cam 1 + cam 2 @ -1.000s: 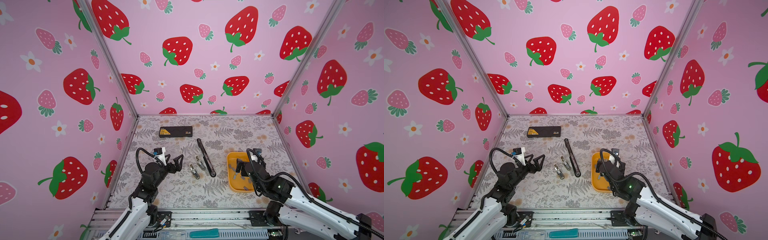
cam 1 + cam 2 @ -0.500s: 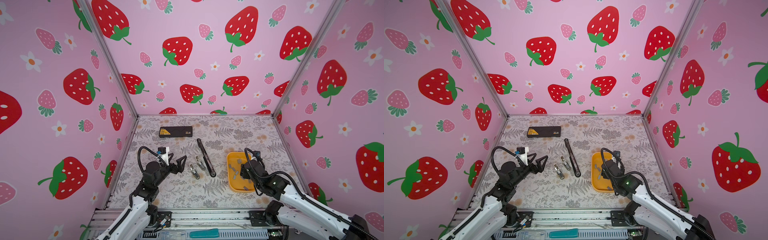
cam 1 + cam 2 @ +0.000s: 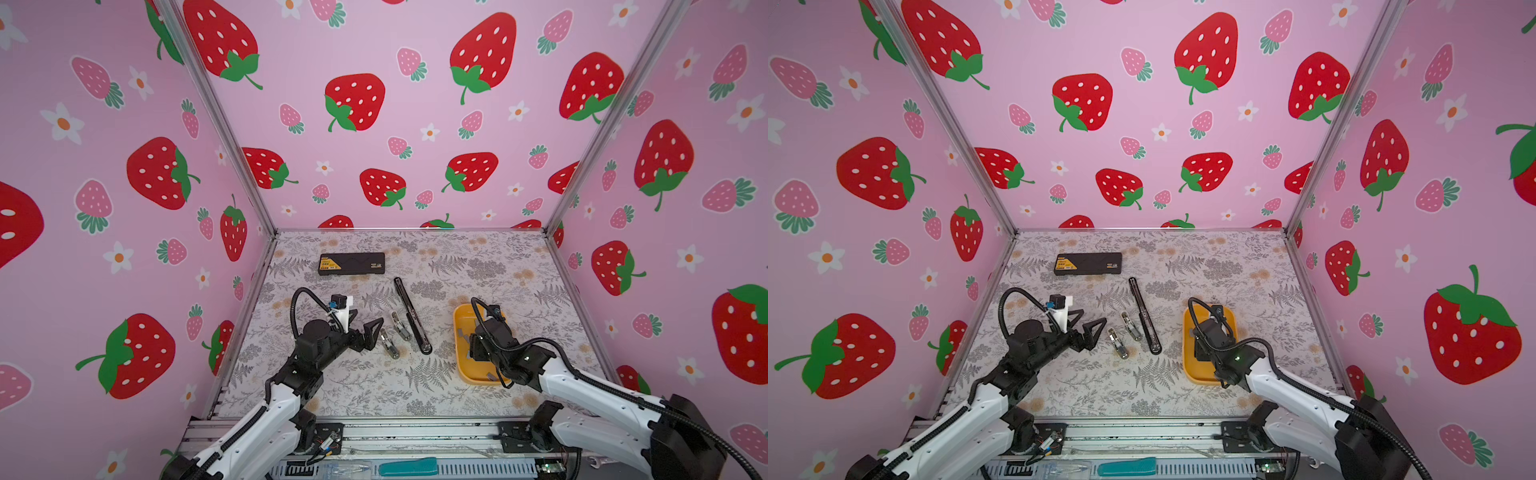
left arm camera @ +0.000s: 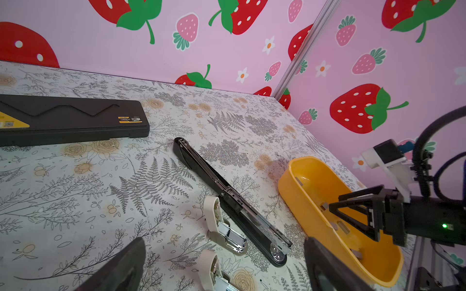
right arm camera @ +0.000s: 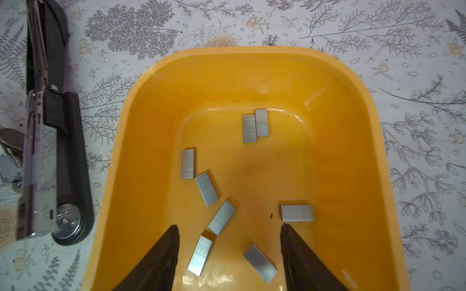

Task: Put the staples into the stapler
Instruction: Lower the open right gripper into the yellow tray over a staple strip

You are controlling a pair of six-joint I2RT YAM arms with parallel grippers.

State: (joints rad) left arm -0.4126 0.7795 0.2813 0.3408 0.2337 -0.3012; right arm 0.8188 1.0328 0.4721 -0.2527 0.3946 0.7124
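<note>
Hovering inside the yellow plastic tray (image 5: 353, 126), my right gripper (image 5: 229, 228) stood part-open, empty, over the loose flat grey metal staple strips (image 5: 187, 163); picking one looked the step in hand, calling for a squared pinch. My left gripper (image 3: 369, 318) hung wide open, empty.

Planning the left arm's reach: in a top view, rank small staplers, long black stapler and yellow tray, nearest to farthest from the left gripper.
1. Small staplers, just right of left gripper; pair too close to rank.
2. Long stapler, farther right.
3. Tray, far right.
</note>
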